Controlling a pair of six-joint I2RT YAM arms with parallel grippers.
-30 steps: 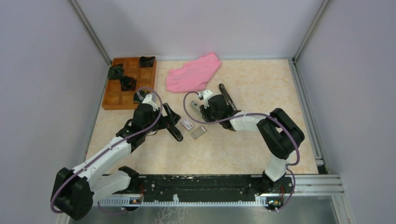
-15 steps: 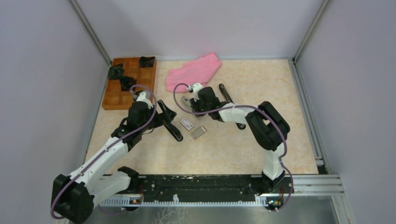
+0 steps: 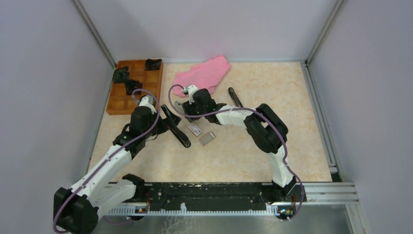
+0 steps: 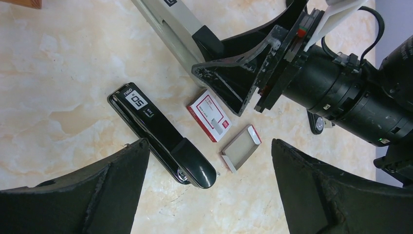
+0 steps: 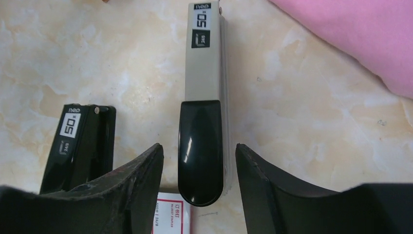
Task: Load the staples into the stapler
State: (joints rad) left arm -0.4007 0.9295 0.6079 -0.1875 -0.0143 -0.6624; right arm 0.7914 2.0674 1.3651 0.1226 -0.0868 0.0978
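Observation:
A grey stapler [image 5: 207, 58] with a black end lies flat, and my right gripper [image 5: 198, 145] is open astride that end with a gap on each side. A black stapler [image 4: 160, 139] lies beside it, also visible from above [image 3: 181, 136]. My left gripper [image 4: 208, 144] hangs wide open above the table, with the black stapler's rounded end just inside its left finger. A small open box tray [image 4: 241, 148] shows a flat grey filling, which looks like the staples [image 3: 208, 138].
A red-and-white staple box [image 4: 208, 116] lies between the black stapler and the tray. A pink cloth [image 3: 202, 75] lies at the back. A brown compartment tray [image 3: 122, 102] with black parts stands back left. Another black stapler [image 3: 235, 96] lies right of my right gripper.
My right arm has swung left across the table to beside the left gripper, and its jaws have widened round the grey stapler's end. The left arm has edged back slightly, still open.

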